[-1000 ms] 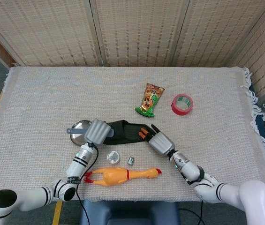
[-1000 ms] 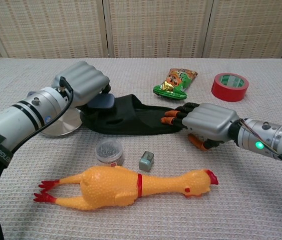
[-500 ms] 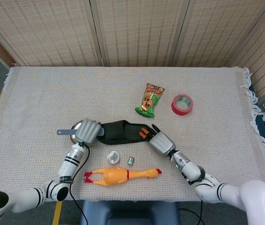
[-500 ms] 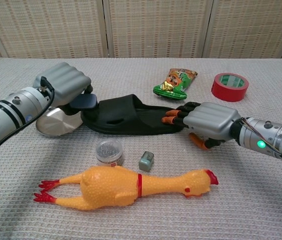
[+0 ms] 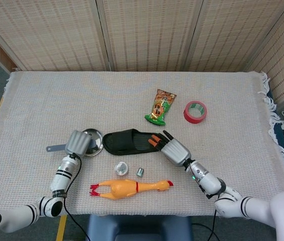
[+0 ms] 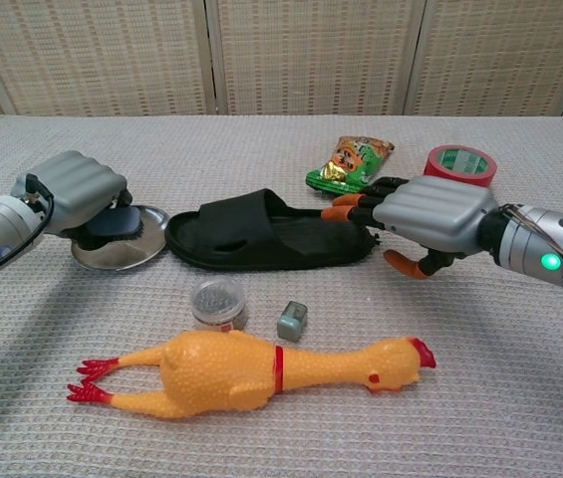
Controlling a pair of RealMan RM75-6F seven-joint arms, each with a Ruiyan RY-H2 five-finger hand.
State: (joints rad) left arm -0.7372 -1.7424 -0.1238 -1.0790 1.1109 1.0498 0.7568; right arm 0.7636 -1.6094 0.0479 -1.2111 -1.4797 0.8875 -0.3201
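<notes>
The black slipper lies flat in the middle of the desk. Its long side runs left to right. Its heel end points to your right hand, and its toe end points to the silver dish.

Your right hand is at the heel end. Its fingers have orange tips and reach onto the top of the slipper. They are stretched out and do not wrap around it, so they hold nothing.

Your left hand is curled tight around a gray handle. The handle pokes out to the left of the hand. The hand sits at the left edge of the silver dish, well apart from the slipper.

In front of the slipper, close to you, are a small round tin and a little gray block. Nearer still lies a yellow rubber chicken, stretched left to right with its red feet to the left. Behind the slipper are a snack bag and a roll of red tape.

A second ago your left hand was over the toe of the slipper. It has pulled away to the left, and the whole slipper now shows. Your right hand has lifted a little at the heel end.
</notes>
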